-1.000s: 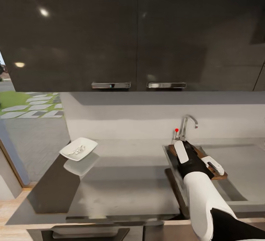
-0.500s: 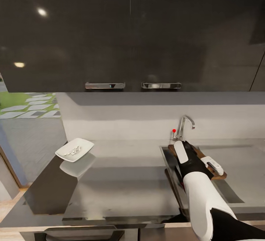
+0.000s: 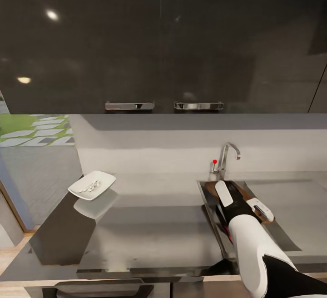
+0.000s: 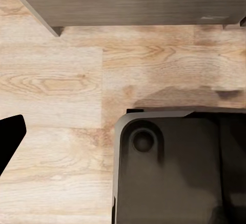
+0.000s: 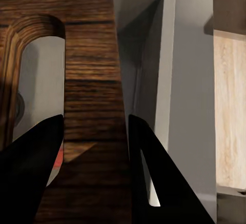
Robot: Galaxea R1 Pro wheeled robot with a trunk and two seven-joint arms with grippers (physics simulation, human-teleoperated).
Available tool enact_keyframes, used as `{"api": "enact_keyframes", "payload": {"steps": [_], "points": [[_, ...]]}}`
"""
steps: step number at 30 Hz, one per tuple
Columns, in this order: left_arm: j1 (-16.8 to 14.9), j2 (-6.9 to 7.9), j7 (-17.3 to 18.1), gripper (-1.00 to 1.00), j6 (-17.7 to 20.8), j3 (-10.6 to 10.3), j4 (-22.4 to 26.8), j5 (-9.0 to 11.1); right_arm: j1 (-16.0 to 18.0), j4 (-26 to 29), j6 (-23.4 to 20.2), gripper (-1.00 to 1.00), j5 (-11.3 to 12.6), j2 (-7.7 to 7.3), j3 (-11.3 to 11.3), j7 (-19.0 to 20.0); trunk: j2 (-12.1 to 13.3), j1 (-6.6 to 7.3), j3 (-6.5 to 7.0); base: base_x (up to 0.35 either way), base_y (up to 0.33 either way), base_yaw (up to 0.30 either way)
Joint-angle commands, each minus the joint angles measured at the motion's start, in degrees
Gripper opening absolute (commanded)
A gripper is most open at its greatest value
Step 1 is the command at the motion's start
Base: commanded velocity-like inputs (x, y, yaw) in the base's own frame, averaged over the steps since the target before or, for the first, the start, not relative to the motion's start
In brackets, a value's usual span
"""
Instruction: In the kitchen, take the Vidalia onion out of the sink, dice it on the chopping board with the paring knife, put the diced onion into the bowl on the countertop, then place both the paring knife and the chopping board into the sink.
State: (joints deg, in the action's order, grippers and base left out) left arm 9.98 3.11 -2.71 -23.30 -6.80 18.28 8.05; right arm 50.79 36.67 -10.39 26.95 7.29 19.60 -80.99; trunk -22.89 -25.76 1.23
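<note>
Brown, heavily grained wood is filling much of the right wrist view, where the chopping board (image 5: 92,80) is sitting between the two dark fingers (image 5: 31,178) of the right claw (image 5: 95,170), one finger passing through the oblong handle slot and the other lying against the board's outer edge — the claw is clamping that strip of wood. From the head view most of the board (image 3: 243,192) is being hidden behind the black wrist and white forearm of the right arm, with a brown corner peeking out over the steel sink (image 3: 290,189). A small reddish patch is showing past the fingers low in the basin, too cut off to identify. Angular chrome is forming the tap (image 3: 225,155), with its red dot beside it. Well apart on the smooth grey table (image 3: 154,216) the shallow white bowl (image 3: 91,185) is resting, holding pale bits too small to make out. Pale plank flooring (image 4: 61,80) is lying below the left wrist camera beside a dark rounded robot part — whether the left claw is wide or narrow I cannot tell.
</note>
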Motion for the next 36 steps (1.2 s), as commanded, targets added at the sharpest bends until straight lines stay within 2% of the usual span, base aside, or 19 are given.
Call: {"api": "enact_keyframes", "payload": {"steps": [1,8,10,16,26,33,36], "points": [[0.0,0.05,-0.3,1.00,-0.1,-0.5,0.1,0.5,0.0,-0.2,-0.5,-1.00,0.1,-0.13,0.2,0.0,0.0,-0.02,0.00,0.000,0.000,0.000],[0.0,0.05,-0.3,1.00,-0.1,-0.5,-0.1,0.5,0.0,-1.1,0.0,-1.00,0.1,-0.57,0.2,0.2,0.0,-0.02,0.00,0.000,0.000,0.000],[0.1,0.05,-0.3,1.00,-0.1,-0.5,-0.2,0.5,0.0,-1.5,1.5,-1.00,0.1,-0.60,0.2,0.3,0.0,-0.02,0.00,0.000,-0.008,0.000],[0.1,0.05,-0.3,1.00,-0.1,-0.5,-0.2,0.5,0.0,-4.5,2.8,-1.00,0.1,-0.61,0.3,3.1,0.0,-0.02,0.00,0.000,-0.074,0.000],[0.0,0.05,-0.3,1.00,-0.1,-0.5,-0.2,0.5,0.0,-5.8,5.2,-1.00,0.0,-0.67,0.3,3.8,0.0,-0.02,0.00,0.000,-0.015,0.000],[0.0,0.05,-0.3,1.00,-0.1,-0.5,-0.2,0.5,0.0,-7.6,5.8,-1.00,0.0,-1.32,0.2,4.3,0.0,-0.02,0.00,0.000,0.000,0.000],[0.0,0.05,-0.3,1.00,-0.1,-0.5,-0.2,0.5,0.0,-10.0,8.6,-1.00,0.0,-2.10,0.2,4.8,0.0,-0.02,0.00,0.000,0.000,0.000]]}}
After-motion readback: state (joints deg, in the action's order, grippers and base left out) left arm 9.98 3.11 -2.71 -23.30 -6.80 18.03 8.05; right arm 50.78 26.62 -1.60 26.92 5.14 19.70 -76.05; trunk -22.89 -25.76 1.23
